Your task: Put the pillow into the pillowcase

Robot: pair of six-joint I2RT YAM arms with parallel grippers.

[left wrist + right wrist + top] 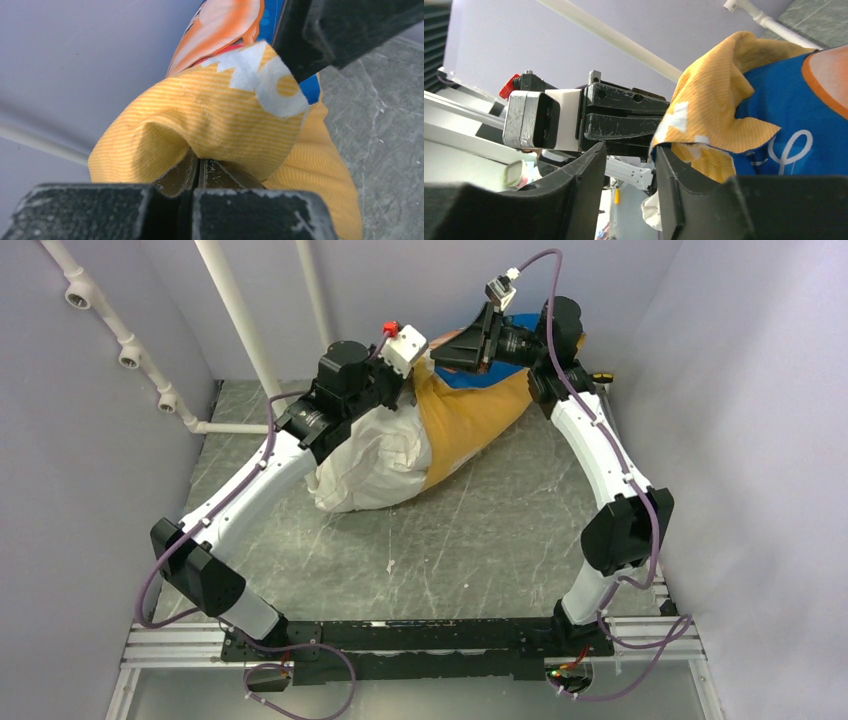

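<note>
**Left gripper (199, 162) shut on the pillowcase (235, 115); right gripper (630, 150) open beside it.**

Left jaws together, with a fold of yellow striped cloth bearing white lettering draped over their tips. The pinch itself is hidden under the fold, so the cloth only appears clamped. Right jaws apart with nothing between them, the case's yellow hem touching one finger. Both grippers are raised close together at the far end of the table (480, 530). Pillowcase slopes down from them, yellow side up, blue behind. Pillow (365, 465) is white, its far end under the yellow cloth and its near end bare on the table beside the left arm.
</note>
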